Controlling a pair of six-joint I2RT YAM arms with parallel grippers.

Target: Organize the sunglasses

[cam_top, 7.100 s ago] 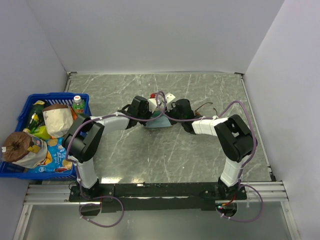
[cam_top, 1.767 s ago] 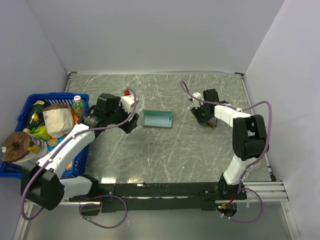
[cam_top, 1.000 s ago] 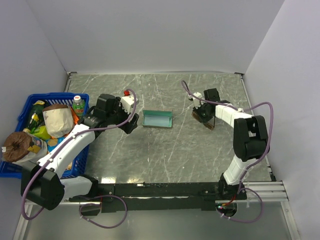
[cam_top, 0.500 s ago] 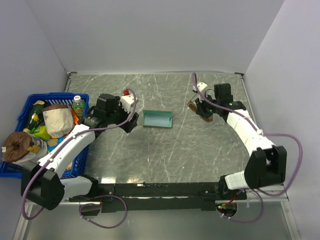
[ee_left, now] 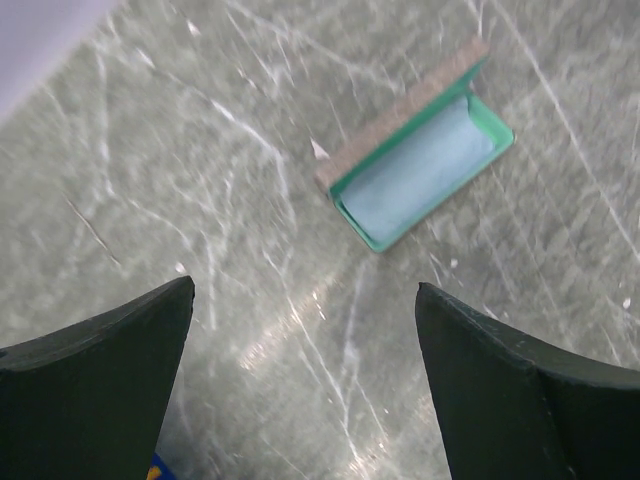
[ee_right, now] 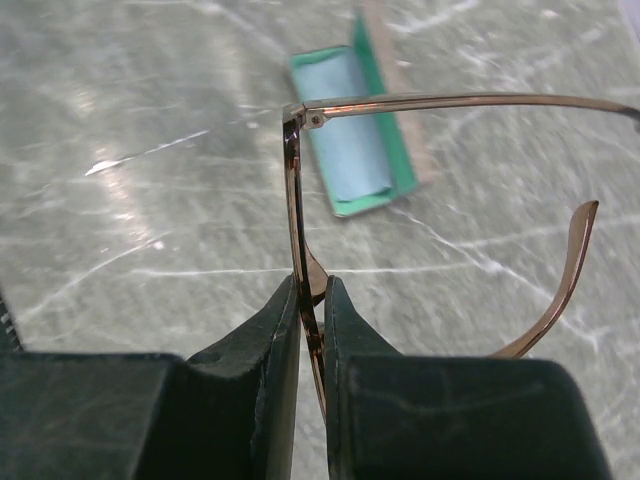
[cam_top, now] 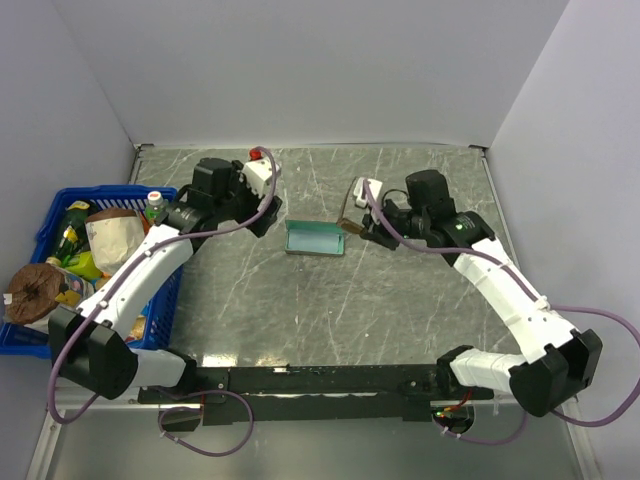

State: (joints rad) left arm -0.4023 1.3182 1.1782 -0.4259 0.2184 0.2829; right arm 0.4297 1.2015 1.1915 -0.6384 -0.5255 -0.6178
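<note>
Your right gripper [ee_right: 310, 292] is clamped on the front rim of the sunglasses [ee_right: 297, 170], above the desk [cam_top: 400, 300] just right of the open case [cam_top: 315, 238], whose long side runs left to right, while your left gripper [ee_left: 303, 292] hangs wide open and empty beyond it.

table [cam_top: 400, 300]: grey-green marble, white veins running all over;
case [ee_left: 400, 110]: grey-brown outside, teal lining showing;
cloth [ee_left: 420, 170]: light blue, plain;
sunglasses [ee_right: 294, 200]: thin coppery-brown frame, catching the light;
basket [cam_top: 100, 192]: bright blue;
arms [cam_top: 500, 285]: white links, black joints, purple cables;
walls [cam_top: 300, 70]: pale lilac-white, plain
</note>
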